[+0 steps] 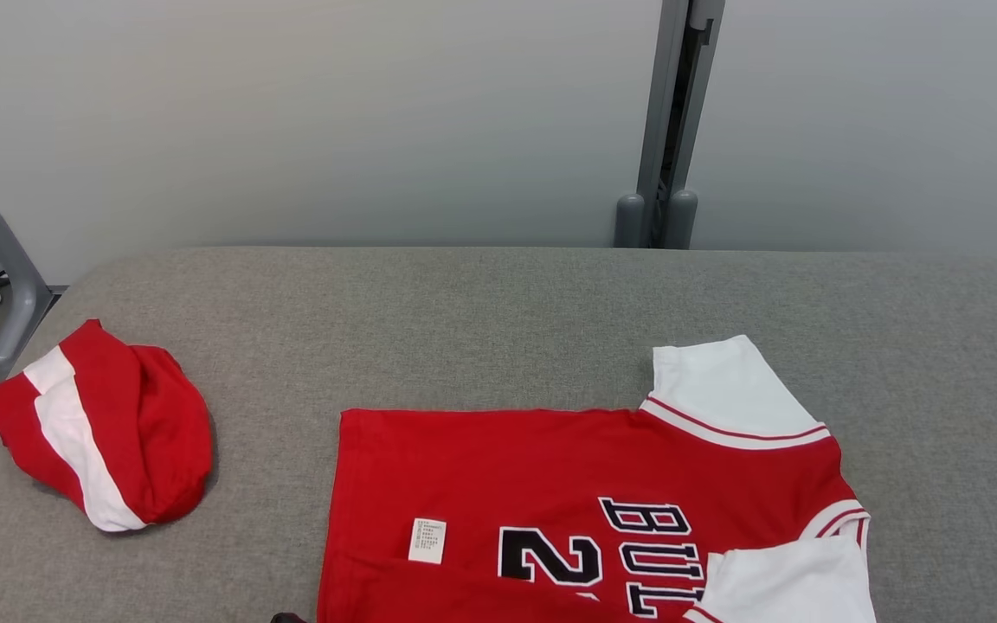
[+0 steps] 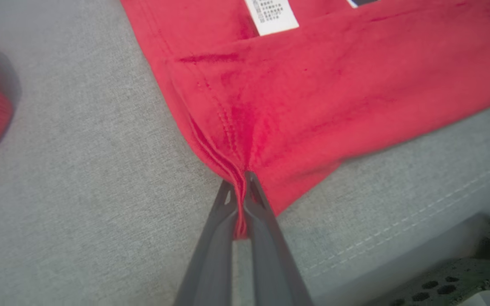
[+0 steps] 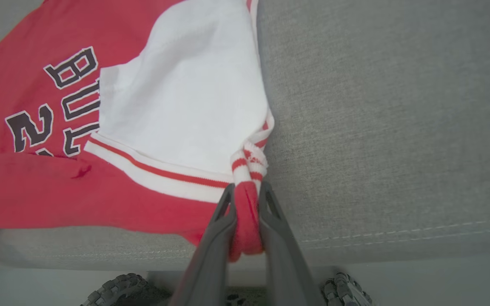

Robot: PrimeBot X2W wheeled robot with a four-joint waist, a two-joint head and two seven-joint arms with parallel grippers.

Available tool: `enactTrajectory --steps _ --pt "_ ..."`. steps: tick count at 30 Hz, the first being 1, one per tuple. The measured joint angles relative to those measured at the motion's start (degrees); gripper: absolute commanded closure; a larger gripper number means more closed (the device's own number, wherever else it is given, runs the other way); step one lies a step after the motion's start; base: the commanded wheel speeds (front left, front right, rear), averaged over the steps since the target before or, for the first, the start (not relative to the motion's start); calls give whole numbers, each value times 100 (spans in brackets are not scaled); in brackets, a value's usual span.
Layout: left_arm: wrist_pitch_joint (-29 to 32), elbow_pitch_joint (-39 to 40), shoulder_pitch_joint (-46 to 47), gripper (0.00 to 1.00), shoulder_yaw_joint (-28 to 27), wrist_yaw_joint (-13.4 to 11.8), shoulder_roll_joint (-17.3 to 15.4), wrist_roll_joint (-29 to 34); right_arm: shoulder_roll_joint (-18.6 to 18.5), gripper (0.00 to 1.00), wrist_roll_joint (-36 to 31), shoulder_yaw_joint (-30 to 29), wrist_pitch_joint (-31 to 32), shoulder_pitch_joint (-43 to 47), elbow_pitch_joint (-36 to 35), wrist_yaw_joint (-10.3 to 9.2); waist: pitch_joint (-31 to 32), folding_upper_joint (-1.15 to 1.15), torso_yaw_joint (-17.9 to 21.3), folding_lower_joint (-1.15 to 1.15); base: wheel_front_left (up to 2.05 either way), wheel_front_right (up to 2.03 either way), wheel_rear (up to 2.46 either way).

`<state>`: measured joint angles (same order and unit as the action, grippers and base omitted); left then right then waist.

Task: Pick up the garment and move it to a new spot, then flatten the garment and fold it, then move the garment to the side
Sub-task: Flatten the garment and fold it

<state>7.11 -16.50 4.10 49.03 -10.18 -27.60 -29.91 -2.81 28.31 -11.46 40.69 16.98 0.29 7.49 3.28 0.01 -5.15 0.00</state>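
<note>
Head view, padded top [image 1: 498, 329]: grey fabric surface in front of a pale wall, carrying both garments.
Jersey [image 1: 550, 484]: red with white sleeves and dark lettering. It lies spread against the near edge, right of the middle, with the hem toward the left edge and the sleeves toward the right. The far sleeve lies open and the near sleeve is folded over the lettering. A red fold runs along the near side.
Bundle [image 1: 109, 424]: red and white cloth, crumpled by the left edge, well apart from the jersey.
Left gripper [image 2: 240, 183]: fingers pressed together on the jersey's near hem corner, with red cloth pinched between them.
Right gripper [image 3: 246, 191]: fingers nearly together, clamping a bunched wad of red cloth and striped trim at the near sleeve, by the near edge.
Care label [image 1: 427, 540]: white, on the red body close to the hem.
</note>
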Motion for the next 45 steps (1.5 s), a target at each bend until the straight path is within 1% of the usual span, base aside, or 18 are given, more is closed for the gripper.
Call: enactTrajectory --steps 1,2,3,9,13,15,17,19,21,24,28,31,33,37,40,41,45 --pt "64 0 -13 22 3 -5 -1 -29 2 0 -11 -18 5 1 21 0 0 0 3 0 0 0 0" --pt "100 9 -21 22 3 -20 -2 -62 5 0 9 -63 -3 -5 53 0 0 0 11 0 0 0 0" --pt "121 34 -34 0 -5 -51 -4 -90 1 0 52 -93 -3 -16 92 0 -1 0 23 0 0 0 0" --pt "141 274 -155 0 -113 -255 -90 -156 4 0 22 -256 -157 -255 138 -2 5 0 60 0 0 0 0" --pt "-57 560 -146 0 -325 -508 -199 -134 4 0 -48 -324 -458 -495 42 -2 15 0 67 0 0 0 0" --pt "-267 705 -108 0 -490 -651 -218 -115 -1 0 -151 -242 -751 -664 -132 -2 15 0 65 0 0 0 0" --pt "-521 823 7 0 -676 -793 -211 -82 -38 0 -310 -85 -1205 -864 -300 -1 6 0 69 0 0 0 0" --pt "-823 889 111 0 -853 -903 -185 -60 -214 0 -435 140 -1712 -1037 -428 -1 -10 0 78 0 0 0 0" --pt "-1101 929 188 0 -1005 -1024 -69 -57 -300 0 -490 335 -2201 -1172 -460 -1 -29 0 95 0 0 0 0" --pt "-1418 968 266 0 -1111 -1128 109 -35 -442 0 -680 643 -2893 -1334 -370 -1 -75 0 128 0 0 0 0" --pt "-1851 848 374 0 -1271 -1159 304 -54 -461 0 -903 915 -3755 -1556 -114 -1 -156 0 169 0 0 0 0" --pt "-2080 656 478 0 -1414 -1147 459 -54 -438 0 -1124 1128 -4269 -1705 107 -1 -218 0 212 0 0 0 0" --pt "-2158 519 527 0 -1514 -1095 583 -47 -369 0 -1181 1251 -4530 -1781 271 -1 -257 0 250 0 0 0 0" --pt "-2202 319 577 0 -1798 -979 780 87 -291 0 -1383 1486 -4871 -1874 568 -1 -347 0 321 -1 0 0 0" --pt "-2204 316 587 0 -2080 -839 924 328 -215 0 -1392 1562 -5032 -1925 767 -1 -424 0 382 0 0 0 0" --pt "-2204 316 587 0 -2080 -839 924 328 -215 0 -1392 1562 -5032 -1925 767 -1 -424 0 382 0 0 0 0" --pt "-2209 74 555 0 -2277 -605 1068 538 -122 0 -1390 1590 -5155 -2020 970 -1 -527 0 461 0 0 0 0"
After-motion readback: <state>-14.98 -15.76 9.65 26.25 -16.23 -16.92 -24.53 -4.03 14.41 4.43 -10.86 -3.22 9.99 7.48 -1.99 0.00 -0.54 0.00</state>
